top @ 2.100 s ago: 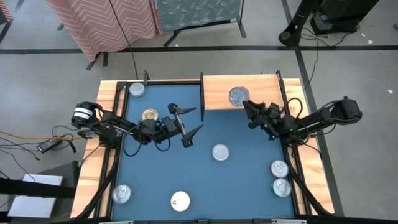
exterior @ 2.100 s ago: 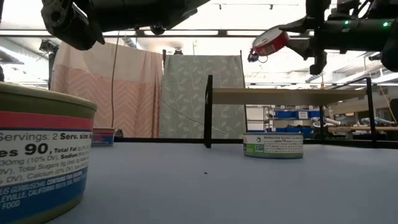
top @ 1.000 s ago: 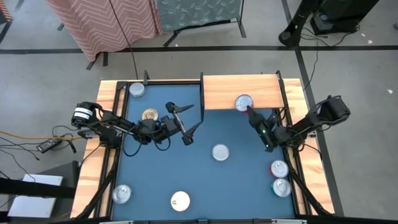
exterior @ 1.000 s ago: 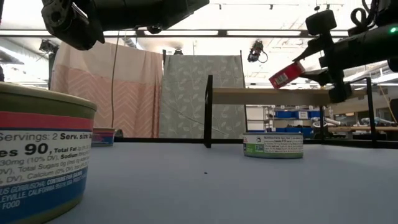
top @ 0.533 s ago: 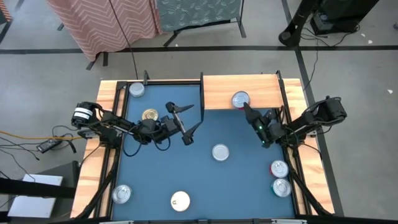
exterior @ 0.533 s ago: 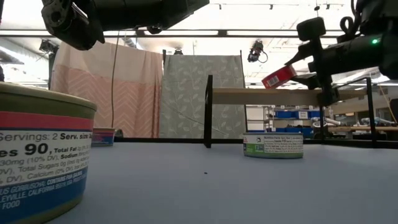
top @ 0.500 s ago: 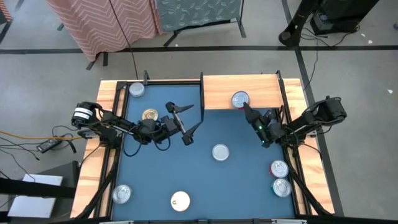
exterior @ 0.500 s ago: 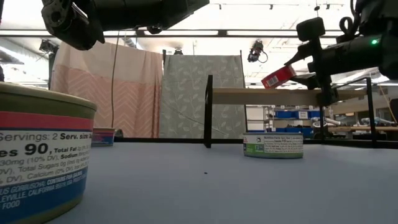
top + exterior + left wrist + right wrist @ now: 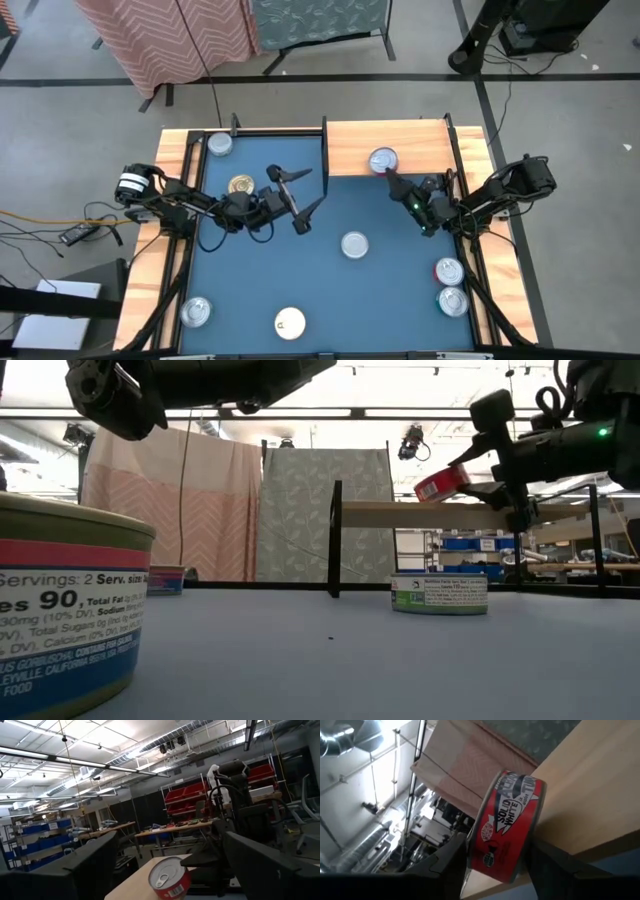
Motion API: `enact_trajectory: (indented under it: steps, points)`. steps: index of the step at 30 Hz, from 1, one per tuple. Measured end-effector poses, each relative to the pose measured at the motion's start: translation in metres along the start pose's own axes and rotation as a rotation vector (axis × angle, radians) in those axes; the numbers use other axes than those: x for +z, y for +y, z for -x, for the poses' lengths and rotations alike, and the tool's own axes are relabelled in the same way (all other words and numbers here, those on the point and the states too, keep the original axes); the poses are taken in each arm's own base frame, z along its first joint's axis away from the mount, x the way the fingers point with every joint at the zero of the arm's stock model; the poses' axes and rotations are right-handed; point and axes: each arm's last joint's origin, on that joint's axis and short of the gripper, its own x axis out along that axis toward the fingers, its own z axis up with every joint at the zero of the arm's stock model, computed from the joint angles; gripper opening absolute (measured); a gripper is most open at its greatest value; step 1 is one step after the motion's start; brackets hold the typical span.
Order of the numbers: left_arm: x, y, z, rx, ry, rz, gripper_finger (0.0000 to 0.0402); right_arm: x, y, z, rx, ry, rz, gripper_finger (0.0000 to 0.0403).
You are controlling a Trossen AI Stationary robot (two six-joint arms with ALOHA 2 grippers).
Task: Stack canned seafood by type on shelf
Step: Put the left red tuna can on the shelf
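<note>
Patterned fabric screens, one pink and one grey-green, stand behind a blue-topped desk (image 9: 330,280) edged with pale wooden rails. At its far side sits the light-wood shelf plank (image 9: 390,145) on dark metal uprights.

Between the fingers of the right pincer (image 9: 478,478) is a short round tin with a red label and silver lid (image 9: 442,483), tilted, its lower edge at the shelf's front lip. The right wrist view shows the dark fingers on either side of the tin's wall, seemingly loosening rather than clamping hard; I judge the tin is being let down onto the plank, and the tilt suggests it has not settled flat.

Left of that pincer, the left pincer (image 9: 297,201) hovers over the desk with its fingers spread wide and empty, waiting, a gold-lidded tin (image 9: 241,185) just beside it.

Nearer than the right pincer, a silver-lidded tin with a green-and-white label (image 9: 439,593) rests on the desk below the shelf. Two more silver tins (image 9: 450,285) sit together by the right rail, and a white-lidded one (image 9: 290,322) stands at the near edge. Apart from the red tin, the shelf carries nothing visible.
</note>
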Motion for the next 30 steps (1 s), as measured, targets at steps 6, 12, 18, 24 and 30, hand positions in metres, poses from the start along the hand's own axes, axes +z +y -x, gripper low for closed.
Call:
enact_trajectory:
  steps: [6, 12, 18, 24, 30]
  points:
    - [0.000, -0.001, 0.000, -0.002, 0.002, -0.001, 0.0362, 0.000, 0.001, -0.004, 0.066, 0.061, -0.010, 0.0205]
    - [0.000, -0.001, 0.000, -0.003, 0.003, -0.001, 0.0362, 0.002, -0.003, -0.007, 0.083, 0.078, 0.022, 0.0205]
    - [0.000, -0.002, 0.001, -0.009, 0.005, -0.001, 0.0362, 0.007, -0.016, -0.009, 0.100, 0.130, 0.006, 0.0216]
    - [0.000, -0.002, 0.001, -0.012, 0.010, -0.004, 0.0362, 0.011, -0.020, -0.015, 0.120, 0.147, 0.003, 0.0251]
    - [-0.002, -0.003, 0.001, -0.017, 0.021, -0.010, 0.0362, 0.014, -0.021, -0.019, 0.157, 0.186, -0.040, 0.0294]
